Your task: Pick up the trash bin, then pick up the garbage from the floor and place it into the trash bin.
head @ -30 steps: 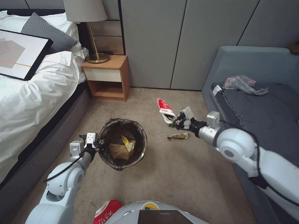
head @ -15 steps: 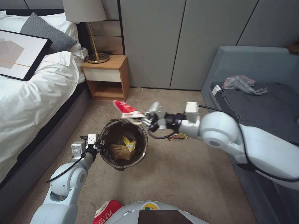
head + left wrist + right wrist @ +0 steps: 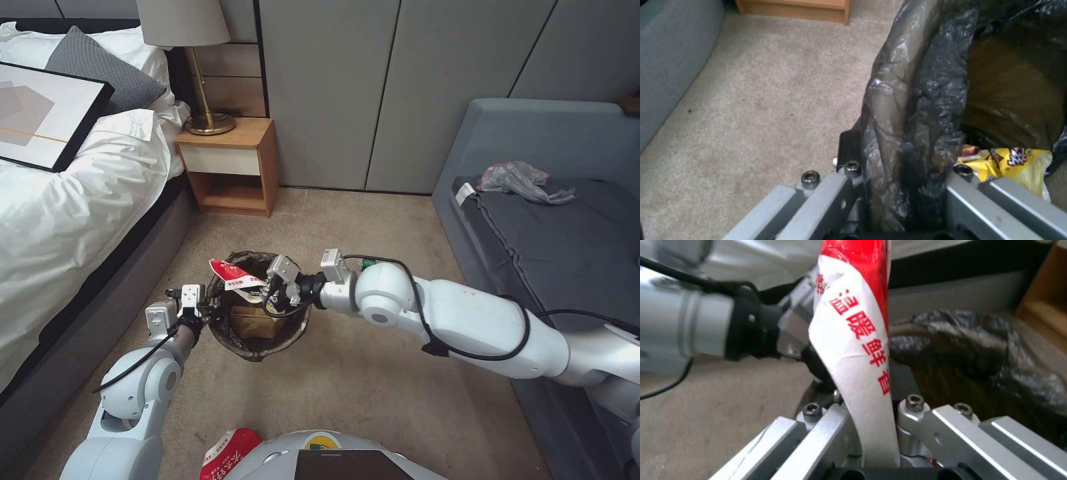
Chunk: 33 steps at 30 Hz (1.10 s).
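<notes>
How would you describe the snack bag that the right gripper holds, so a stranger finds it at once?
Start at the wooden nightstand beside the bed, then look down the carpet to the trash bin. Over the bin's rim, the right gripper is shut on the red-and-white snack bag. Unlike the yellow wrapper inside the bin, it hangs in the air.

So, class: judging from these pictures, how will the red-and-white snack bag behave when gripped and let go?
The red-and-white snack bag looks thin and floppy: it bends above the right end effector. Probably light. It sticks out over the trash bin rim, so it may catch there.
</notes>
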### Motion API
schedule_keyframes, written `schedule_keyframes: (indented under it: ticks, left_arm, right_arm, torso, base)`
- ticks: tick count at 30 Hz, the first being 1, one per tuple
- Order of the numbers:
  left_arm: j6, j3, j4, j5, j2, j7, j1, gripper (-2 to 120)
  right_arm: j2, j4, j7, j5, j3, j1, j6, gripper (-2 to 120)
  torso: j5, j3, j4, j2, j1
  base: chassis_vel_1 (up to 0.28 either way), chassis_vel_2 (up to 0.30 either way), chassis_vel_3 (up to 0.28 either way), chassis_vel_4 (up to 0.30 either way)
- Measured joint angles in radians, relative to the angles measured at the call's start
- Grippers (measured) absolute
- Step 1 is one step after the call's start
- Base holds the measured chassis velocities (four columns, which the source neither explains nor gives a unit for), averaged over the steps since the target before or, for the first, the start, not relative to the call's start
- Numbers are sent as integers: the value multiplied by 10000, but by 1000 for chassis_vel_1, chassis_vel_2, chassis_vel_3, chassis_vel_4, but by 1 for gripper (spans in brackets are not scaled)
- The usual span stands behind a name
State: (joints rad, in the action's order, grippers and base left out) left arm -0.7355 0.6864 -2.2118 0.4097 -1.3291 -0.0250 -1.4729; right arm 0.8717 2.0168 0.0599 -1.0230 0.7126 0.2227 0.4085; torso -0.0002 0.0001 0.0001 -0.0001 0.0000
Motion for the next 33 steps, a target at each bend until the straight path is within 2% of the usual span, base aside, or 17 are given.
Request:
schedule_keyframes:
  ticks: [4,9,10,12,14,16,17,19,20,22,23,25,26,29,31,33]
  left_arm:
    - [0,15,0,0,37,-4,14,0]
    - [0,48,-1,13,113,-1,7,0]
    - [0,48,-1,13,113,-1,7,0]
    - [0,29,9,13,112,-4,19,0]
    - [0,18,13,13,110,-6,29,0]
    - [1,9,16,13,111,-9,48,0]
    - [1,9,16,13,111,-9,48,0]
    - [0,8,16,13,112,-10,43,0]
    - [0,8,16,13,112,-10,43,0]
    - [1,1,35,-23,55,-10,14,0]
    - [1,1,35,-23,55,-10,14,0]
    - [0,-17,2,-40,-7,-7,-9,0]
    - [0,-17,2,-40,-7,-7,-9,0]
    - [0,44,-102,-2,101,-2,0,0]
    - [0,68,-110,13,138,-2,0,0]
    - [0,99,-121,46,184,-4,0,0]
  right_arm:
    - [131,-332,-286,-40,61,142,39,2]
    - [147,-619,-681,-135,-65,464,47,22]
    - [147,-619,-681,-135,-65,464,47,22]
    - [137,-739,-820,-275,-230,681,46,34]
    - [125,-776,-873,-382,-316,787,46,36]
    - [84,-826,-1036,-644,-529,1035,37,47]
    - [84,-826,-1036,-644,-529,1035,37,47]
    - [36,-850,-1070,-953,-721,1212,-78,58]
    - [36,-850,-1070,-953,-721,1212,-78,58]
    - [26,-852,-1066,-1545,-849,1389,-281,68]
    - [26,-852,-1066,-1545,-849,1389,-281,68]
    - [94,-818,-1200,-2162,-1065,1607,-406,80]
    - [94,-818,-1200,-2162,-1065,1607,-406,80]
    - [179,-523,-1611,-2582,-1792,1966,-503,94]
    - [191,-372,-1776,-2669,-2089,2086,-506,97]
    - [171,96,-2463,-2742,-3035,2362,-575,100]
  torso:
    - [0,-1,-1,0,0]
    - [2,-1,-1,0,0]
    - [2,-1,-1,0,0]
    - [2,-1,-1,0,0]
    - [2,-1,-1,0,0]
    - [2,-1,-2,0,-1]
    - [2,-1,-2,0,-1]
    - [3,-1,-2,1,-1]
    - [3,-1,-2,1,-1]
    - [4,-1,-2,0,-1]
    - [4,-1,-2,0,-1]
    - [2,-1,0,0,-1]
    - [2,-1,0,0,-1]
    - [3,-1,0,0,-1]
    - [3,-1,-1,0,0]
    - [3,-1,-1,1,-1]
  base:
    - [0,0,0,0]
    - [0,0,0,0]
    - [0,0,0,0]
    - [0,0,0,0]
    - [0,0,0,0]
    - [0,0,0,0]
    - [0,0,0,0]
    - [0,0,0,0]
    - [0,0,0,0]
    - [0,0,0,0]
    - [0,0,0,0]
    - [0,0,0,0]
    - [0,0,0,0]
    - [0,0,0,0]
    - [0,0,0,0]
    - [0,0,0,0]
